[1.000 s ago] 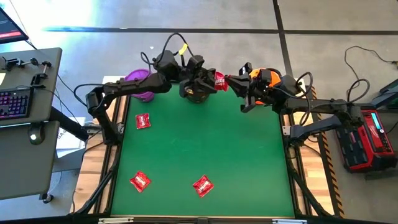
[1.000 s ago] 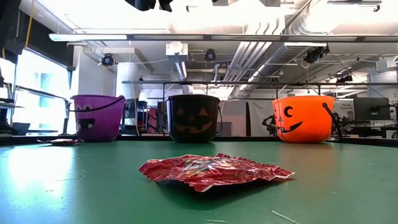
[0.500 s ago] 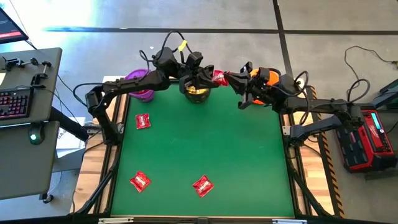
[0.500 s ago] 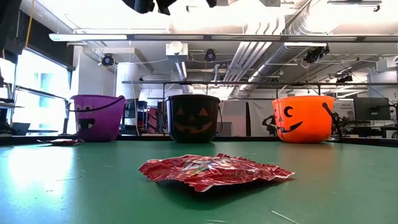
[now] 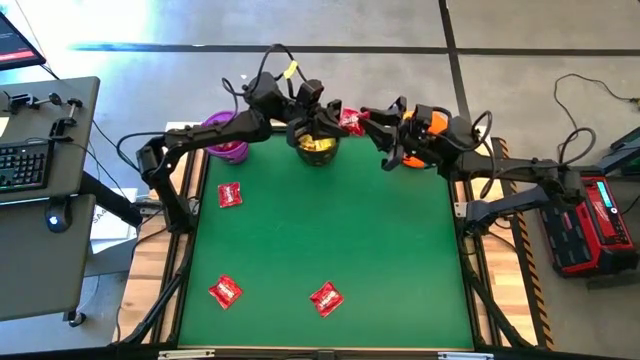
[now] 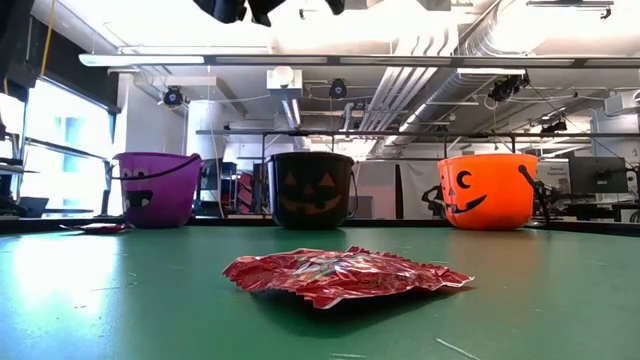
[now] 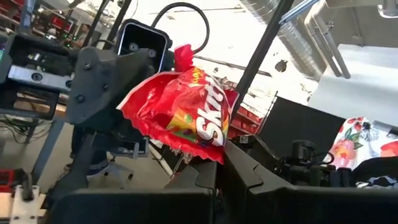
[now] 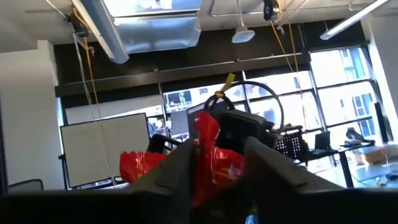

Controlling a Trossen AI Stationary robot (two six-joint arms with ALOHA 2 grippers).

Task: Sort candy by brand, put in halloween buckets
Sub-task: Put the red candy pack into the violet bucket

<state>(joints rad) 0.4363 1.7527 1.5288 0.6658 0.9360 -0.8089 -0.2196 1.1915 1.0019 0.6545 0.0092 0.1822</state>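
A red candy packet [image 5: 351, 121] hangs in the air between my two grippers, over the right rim of the black bucket [image 5: 318, 146] at the far edge. My left gripper [image 5: 337, 117] is shut on it from the left. My right gripper [image 5: 368, 122] stands open at its other end, and the packet [image 8: 211, 163] shows between the right gripper's parted fingers. Yellow candy lies inside the black bucket. The purple bucket [image 5: 228, 142] stands to its left. To its right, the orange bucket [image 5: 428, 124] is partly hidden under my right arm. My left gripper pinches one edge of the red packet [image 7: 208, 152] between its two fingers, coming roughly level from the table's left. The packet stands out beyond the fingertips, crumpled and lifted clear of the table and buckets. My right gripper has a finger [image 8: 181, 163] on either side of the packet's other end; I cannot tell whether they touch it.
Three more red packets lie on the green table [image 5: 400, 260]: one at mid-left [image 5: 230, 195], two near the front edge [image 5: 226, 292] [image 5: 326, 298]. The front one fills the low view [image 6: 345, 275], with the purple [image 6: 157, 188], black [image 6: 311, 188] and orange [image 6: 487, 190] buckets behind.
My left gripper has moved slightly toward the far edge, off the black bucket's mouth, up to the red packet. My right gripper and the packet have drifted a little toward the far edge. The yellow candy in the black bucket now shows.
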